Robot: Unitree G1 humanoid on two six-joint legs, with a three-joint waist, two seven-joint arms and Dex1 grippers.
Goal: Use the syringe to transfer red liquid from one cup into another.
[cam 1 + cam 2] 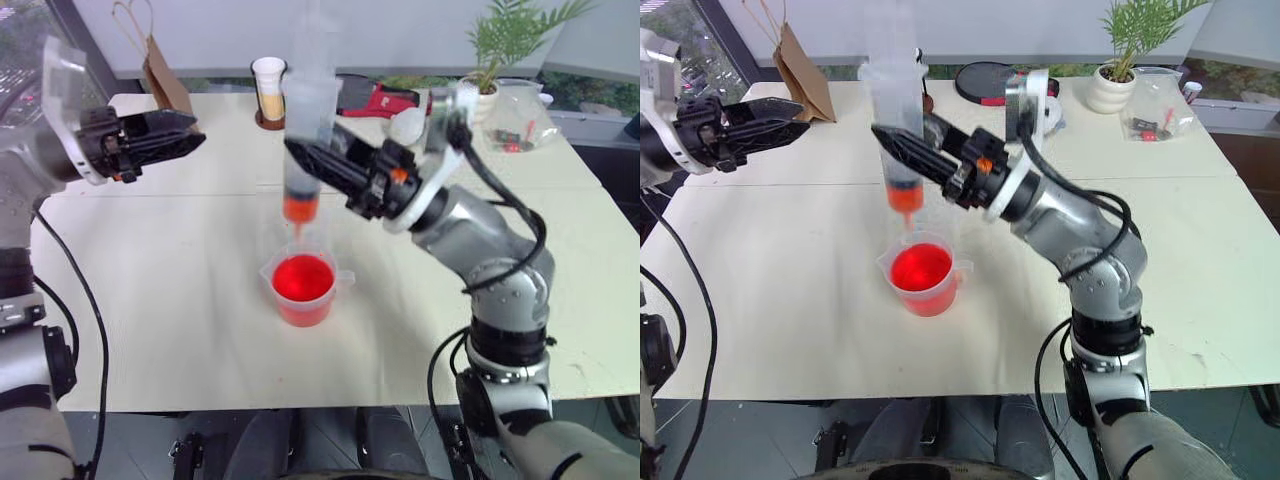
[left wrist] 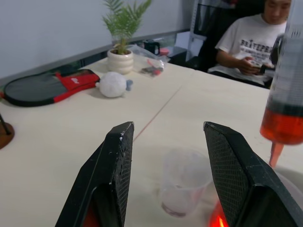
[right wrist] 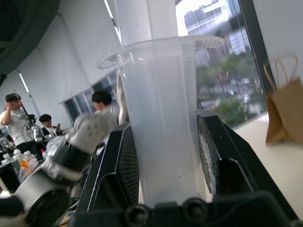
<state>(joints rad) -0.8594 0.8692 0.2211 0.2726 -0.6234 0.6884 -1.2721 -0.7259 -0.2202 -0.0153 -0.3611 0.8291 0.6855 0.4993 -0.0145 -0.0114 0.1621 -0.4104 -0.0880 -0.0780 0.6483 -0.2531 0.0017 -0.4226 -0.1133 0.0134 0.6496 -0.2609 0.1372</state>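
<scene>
Syringe (image 1: 305, 150) stands upright, clamped in right end effector (image 1: 312, 160), tip above beaker (image 1: 303, 287); clear cup (image 2: 183, 182) at twelve o'clock; left end effector (image 1: 178, 133) open.

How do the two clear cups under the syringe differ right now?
The clear plastic beaker with a pour lip holds bright red liquid; the colourless clear plastic cup looks nearly empty. The beaker has a side handle; the plain cup shows none. The beaker sits nearer the robot, the plain cup just behind it. Both stand upright.

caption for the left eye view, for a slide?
Right gripper holds the large clear plastic syringe upright above the red-filled beaker; left gripper open, apart.
</scene>
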